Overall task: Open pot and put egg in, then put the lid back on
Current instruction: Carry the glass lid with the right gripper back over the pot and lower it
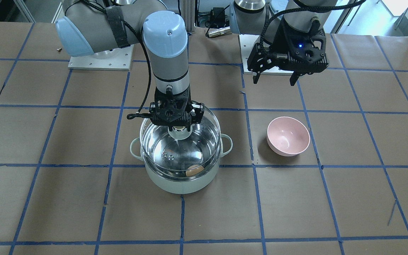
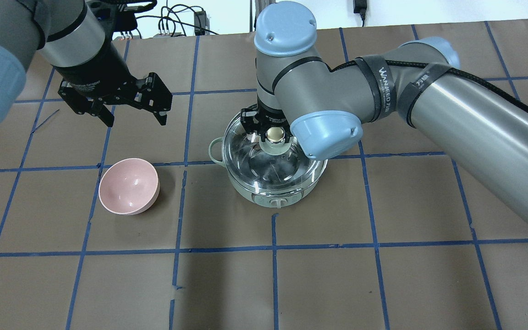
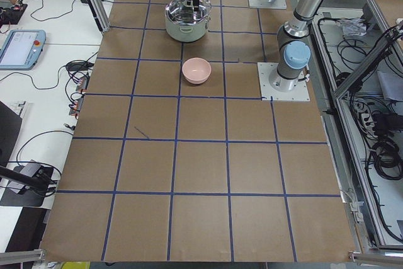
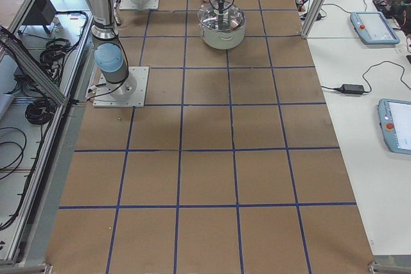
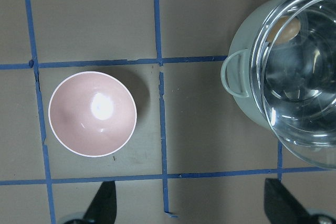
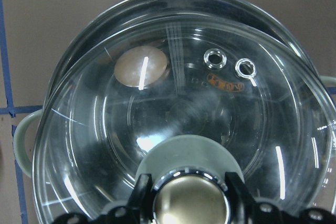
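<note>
The pot (image 1: 181, 182) stands a little left of the middle of the front-facing view, its pale green wall straddling a crossing of the blue tape lines (image 1: 253, 177) on the brown paper counter (image 1: 83, 198). One of its loop handles (image 1: 227, 145) juts toward the right of that frame, the other toward the left. The right hand (image 1: 179, 126) comes straight down from the top of the frame and pinches the lid's knob (image 2: 275, 135), a black finger pressed to each side of the beige cap in the right wrist view. The glass lid (image 1: 204, 141) hangs over the pot's mouth but not squarely on it. In the right wrist view an arc of the steel rim shows outside the lid's edge along the upper part of the frame, so the lid is shifted toward the bottom of that frame. Whether the lid's edge touches the rim anywhere cannot be told. The egg (image 1: 194, 170) lies inside the pot, seen through the glass, close against the wall nearest the bottom of the front-facing view. The pink bowl (image 1: 288, 136) stands upright to the right of the pot, well apart from it, with a tape line and a strip of bare paper between them. The left hand (image 1: 274, 79) hangs above the counter in the upper right of that view, fingers spread with nothing between them, farther toward the top of the frame than the bowl and apart from it. Toward the frame's bottom and left edges, only taped paper squares lie around the pot.
</note>
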`<state>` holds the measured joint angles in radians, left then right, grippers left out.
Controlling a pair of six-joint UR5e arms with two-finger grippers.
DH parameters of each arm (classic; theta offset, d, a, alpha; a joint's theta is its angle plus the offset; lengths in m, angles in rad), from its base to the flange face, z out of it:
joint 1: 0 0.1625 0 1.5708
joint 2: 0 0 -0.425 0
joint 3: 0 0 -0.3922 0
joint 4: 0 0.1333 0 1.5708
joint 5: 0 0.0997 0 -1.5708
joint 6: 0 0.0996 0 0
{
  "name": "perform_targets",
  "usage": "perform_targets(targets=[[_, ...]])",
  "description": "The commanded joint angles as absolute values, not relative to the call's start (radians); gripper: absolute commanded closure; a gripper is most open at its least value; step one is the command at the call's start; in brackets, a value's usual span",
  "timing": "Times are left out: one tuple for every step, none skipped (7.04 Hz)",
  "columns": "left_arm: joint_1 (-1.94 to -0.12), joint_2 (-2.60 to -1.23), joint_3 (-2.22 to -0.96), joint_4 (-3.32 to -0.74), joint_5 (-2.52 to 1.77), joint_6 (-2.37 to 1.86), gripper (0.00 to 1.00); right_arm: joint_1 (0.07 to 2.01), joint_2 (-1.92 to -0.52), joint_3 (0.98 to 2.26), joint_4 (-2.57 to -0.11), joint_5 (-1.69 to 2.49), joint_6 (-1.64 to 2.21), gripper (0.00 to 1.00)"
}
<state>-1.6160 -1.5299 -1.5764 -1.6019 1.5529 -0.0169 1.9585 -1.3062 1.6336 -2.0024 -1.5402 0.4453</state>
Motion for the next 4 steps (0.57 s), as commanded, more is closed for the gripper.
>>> perform_targets(targets=[[-1.617,-1.529,-1.577,-1.603,1.554,-0.017,0.00,1.968,-1.305,1.637,-2.022,-1.539,0.451,0.67],[-1.617,-1.529,-1.577,-1.601,1.554,-0.017,0.00,1.968,-1.304,1.635,-2.023,-1.540,0.446,0.68],[-1.617,-1.529,-1.578,-1.603,1.554,-0.017,0.00,1.968,-1.298,1.634,-2.025,-1.540,0.439,0.67],[-1.617,-1.529,-1.578,-1.603,1.554,-0.017,0.00,1.968,-1.292,1.634,-2.046,-1.540,0.436,0.67]])
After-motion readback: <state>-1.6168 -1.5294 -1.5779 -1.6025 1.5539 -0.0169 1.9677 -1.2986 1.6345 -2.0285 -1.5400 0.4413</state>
